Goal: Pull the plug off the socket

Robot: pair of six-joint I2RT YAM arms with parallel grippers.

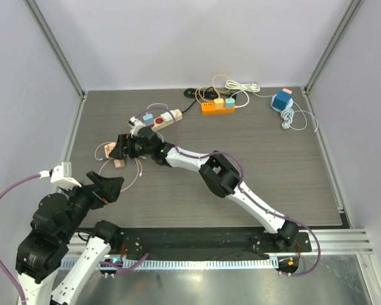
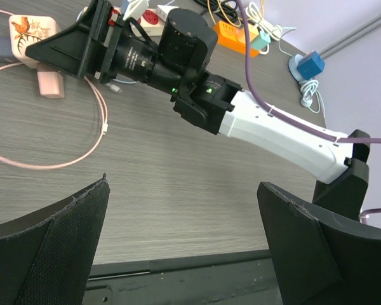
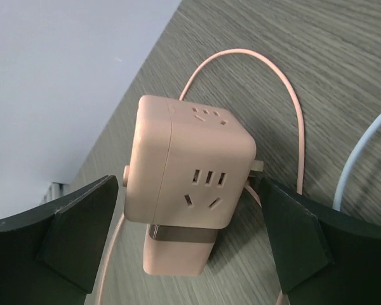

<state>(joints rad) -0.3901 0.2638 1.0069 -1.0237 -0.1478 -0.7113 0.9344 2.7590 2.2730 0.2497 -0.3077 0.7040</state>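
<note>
The left arm [image 1: 57, 216] sat folded by its base, jaws spread wide, grasping nothing. The right arm [image 1: 222, 175] stretched leftward across the tabletop [image 1: 273, 165], jaws released either side of the pink socket cube [image 3: 190, 159] at left-centre. Its plug [image 3: 178, 254] pointed toward the bases, long axis far-to-near.
</note>
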